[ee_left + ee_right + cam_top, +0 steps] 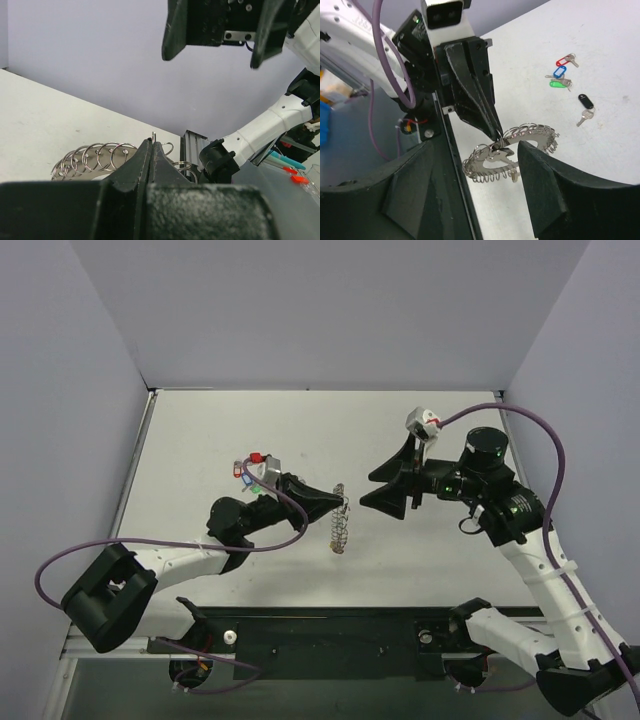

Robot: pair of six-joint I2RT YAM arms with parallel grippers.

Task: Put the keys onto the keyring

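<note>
The keyring, a silver wire loop fringed with small rings, hangs edge-on from my left gripper, which is shut on its top. The left wrist view shows the shut tips pinching the wire, with the rings fanned out to the left. My right gripper is open and empty, just right of the ring and facing it. In the right wrist view its fingers straddle the keyring. The keys lie on the table beside the left wrist, with red, blue, green and black tags.
The white table has grey walls on three sides. A black rail with the arm bases runs along the near edge. Purple cables loop off both arms. The right gripper shows at the top of the left wrist view.
</note>
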